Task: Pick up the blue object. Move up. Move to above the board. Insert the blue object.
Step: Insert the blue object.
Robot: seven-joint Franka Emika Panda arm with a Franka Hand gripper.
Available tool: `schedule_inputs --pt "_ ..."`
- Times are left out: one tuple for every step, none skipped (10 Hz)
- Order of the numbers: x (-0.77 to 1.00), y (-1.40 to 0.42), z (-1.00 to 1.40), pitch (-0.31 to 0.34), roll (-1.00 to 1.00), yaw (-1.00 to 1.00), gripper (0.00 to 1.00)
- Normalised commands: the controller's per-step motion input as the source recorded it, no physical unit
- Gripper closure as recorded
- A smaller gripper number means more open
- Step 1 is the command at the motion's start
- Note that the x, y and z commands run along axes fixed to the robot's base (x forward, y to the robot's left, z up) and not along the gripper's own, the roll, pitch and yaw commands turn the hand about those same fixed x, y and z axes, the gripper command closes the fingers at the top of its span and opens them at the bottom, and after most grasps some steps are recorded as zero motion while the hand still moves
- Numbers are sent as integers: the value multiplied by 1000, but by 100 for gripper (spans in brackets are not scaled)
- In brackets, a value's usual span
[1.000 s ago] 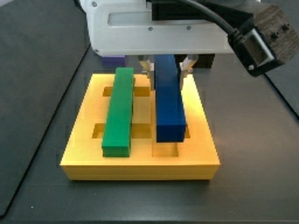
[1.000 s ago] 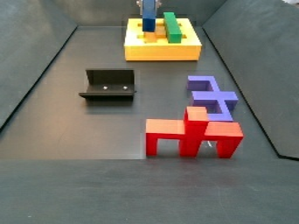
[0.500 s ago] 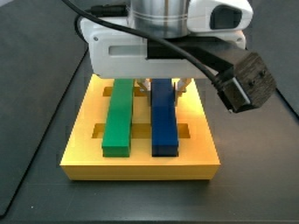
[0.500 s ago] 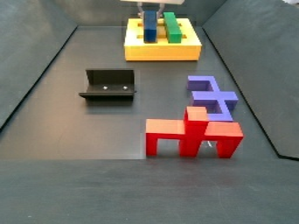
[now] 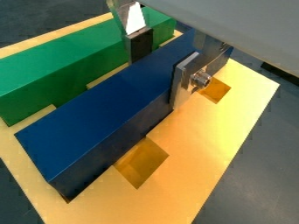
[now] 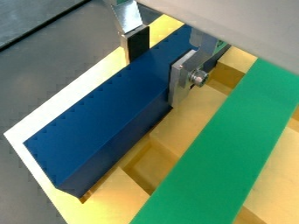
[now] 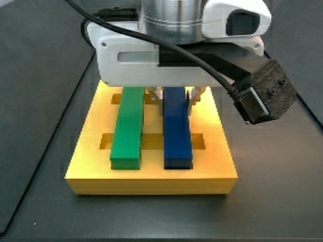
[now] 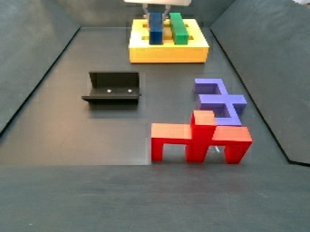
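- My gripper [image 5: 158, 54]: stood low over the far half of the board [image 7: 214, 173], its silver fingers [image 6: 184, 76] set either side of the blue object [image 5: 100, 109]. In both wrist views the plates lay against the bar's long flanks, so I judged them closed on it, though how firmly I could not tell.
- Blue object: lay directly beneath my tool, its long axis running lengthwise down the board and across my finger line; I held it toward its far end. In a side view [image 7: 177, 132] it sat level, parallel to the green bar [image 7: 127, 123] and just beside it.
- Seating: the bar appeared to be down in its lengthwise slot, yet the wrist views still showed most of its side wall standing above the yellow surface. Whether it had bottomed out, I could not tell.
- Board, contents: green bar in one long slot, blue object in the neighbouring one; small square cut-outs [image 5: 142, 163] beside the blue bar were open and held nothing.
- Judgement: insertion was near its end; the coming move turned on pressing or releasing straight down, with no sideways drift toward the green bar.
- Elsewhere on the floor, well apart from the board: the fixture [image 8: 112, 88], a purple-blue block [image 8: 220, 98], a red block [image 8: 198, 138].
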Motion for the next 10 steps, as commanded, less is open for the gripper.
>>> schedule_inputs --pt "-23 0 -263 -64 -24 197 100" --pt "43 0 -303 -44 -76 54 100" --pt "9 0 -254 -41 -34 14 100" --pt "0 0 -209 -34 -36 0 100" --pt "0 0 -166 -29 -23 0 100" --pt "0 0 -111 -20 -36 0 100" --pt "0 0 -123 -26 -37 0 100" --pt "0 0 -103 -16 -36 0 100" --pt "0 0 -97 -10 -47 0 100" --pt "0 0 -94 -6 -49 0 100"
